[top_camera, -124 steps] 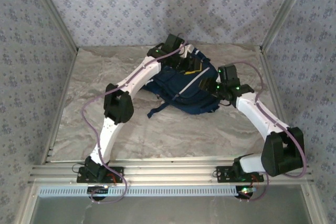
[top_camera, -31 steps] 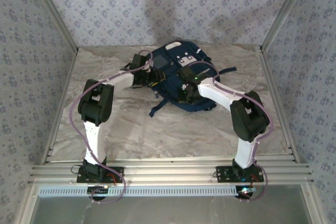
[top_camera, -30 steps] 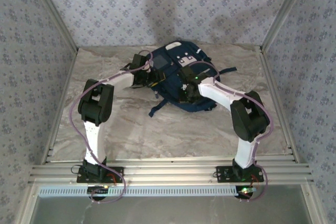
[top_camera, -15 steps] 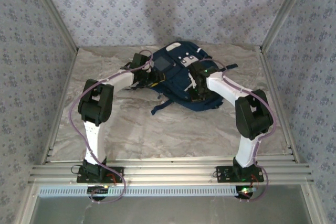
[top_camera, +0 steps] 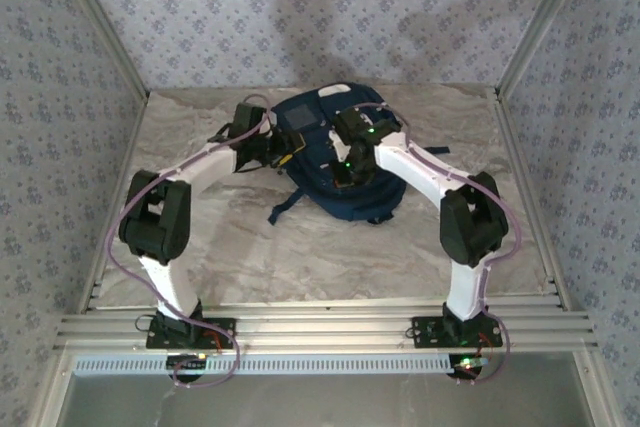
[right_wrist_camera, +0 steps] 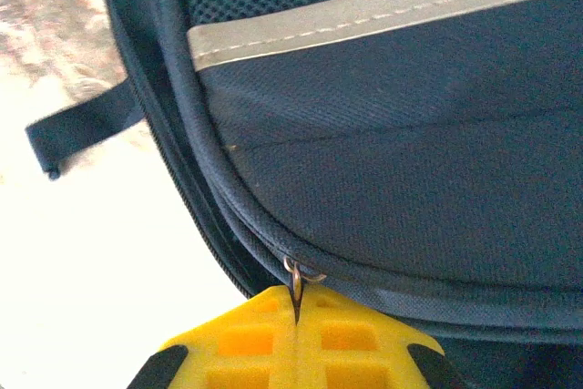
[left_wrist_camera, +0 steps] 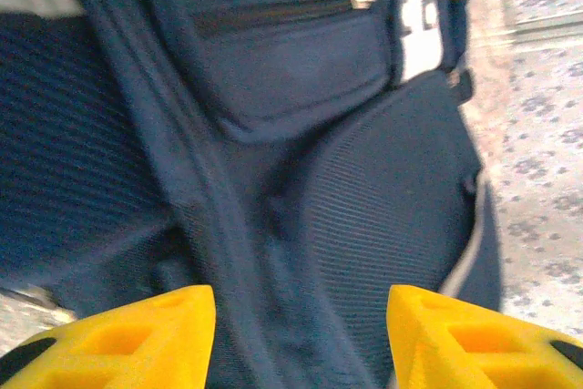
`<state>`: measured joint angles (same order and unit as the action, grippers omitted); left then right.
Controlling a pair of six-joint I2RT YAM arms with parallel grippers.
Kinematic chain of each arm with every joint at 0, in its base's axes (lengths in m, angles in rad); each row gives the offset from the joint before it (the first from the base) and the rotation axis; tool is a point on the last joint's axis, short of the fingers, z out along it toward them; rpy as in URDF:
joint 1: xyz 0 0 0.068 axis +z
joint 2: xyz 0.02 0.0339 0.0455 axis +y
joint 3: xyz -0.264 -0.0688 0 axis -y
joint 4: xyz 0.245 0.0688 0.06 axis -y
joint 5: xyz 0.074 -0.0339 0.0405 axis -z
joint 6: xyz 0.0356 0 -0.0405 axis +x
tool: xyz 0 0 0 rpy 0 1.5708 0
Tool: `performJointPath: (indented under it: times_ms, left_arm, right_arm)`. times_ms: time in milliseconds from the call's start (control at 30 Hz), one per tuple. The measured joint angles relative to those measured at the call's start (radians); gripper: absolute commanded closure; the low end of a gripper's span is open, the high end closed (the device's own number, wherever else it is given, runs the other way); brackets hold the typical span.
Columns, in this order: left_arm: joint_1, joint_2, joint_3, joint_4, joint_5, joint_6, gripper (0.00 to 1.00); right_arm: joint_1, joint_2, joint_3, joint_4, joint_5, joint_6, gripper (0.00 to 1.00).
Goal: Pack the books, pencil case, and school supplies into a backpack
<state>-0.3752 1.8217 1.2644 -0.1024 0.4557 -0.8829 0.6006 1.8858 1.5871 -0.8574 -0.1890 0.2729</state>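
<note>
Now your right hand (right_wrist_camera: pixel 297 321) pinches the backpack (right_wrist_camera: pixel 410 179) zipper pull (right_wrist_camera: pixel 299 272); its track curves ahead-left, left hand (left_wrist_camera: pixel 301 330) spread

the navy backpack (top_camera: pixel 360 202) lies flat at the far middle, front pocket and grey stripe facing up; its metal zipper pull (right_wrist_camera: pixel 299 272) sits on the curved seam.

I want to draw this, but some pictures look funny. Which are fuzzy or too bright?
Left wrist view: the backpack looks soft and smeared. Right wrist view: the table beside it is washed out white, while the grey stripe is sharp. Top view: evenly lit, with shadows on the back wall.
</note>
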Motion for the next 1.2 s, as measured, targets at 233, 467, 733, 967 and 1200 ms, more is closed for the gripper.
performJointPath:
  times_ms: [233, 467, 733, 967, 1200]
  left_arm:
    - [-0.052, -0.031, -0.089, 0.078, 0.0, -0.107, 0.47]
    - [-0.06, -0.031, -0.133, 0.111, 0.004, -0.164, 0.47]
    - [-0.097, 0.009, -0.142, 0.166, 0.003, -0.227, 0.87]
    - [-0.09, 0.05, -0.146, 0.184, 0.001, -0.245, 1.0]
    - [-0.078, 0.05, -0.146, 0.182, 0.0, -0.225, 1.0]
  right_arm:
    - [0.02, 0.032, 0.009, 0.035, -0.074, 0.045, 1.0]
    - [0.021, 0.034, 0.009, 0.066, -0.099, 0.066, 1.0]
    - [0.022, 0.044, 0.009, 0.076, -0.114, 0.079, 1.0]
    - [0.034, 0.05, 0.013, 0.064, -0.114, 0.056, 1.0]
    - [0.027, 0.047, 0.01, -0.033, -0.027, -0.028, 0.99]
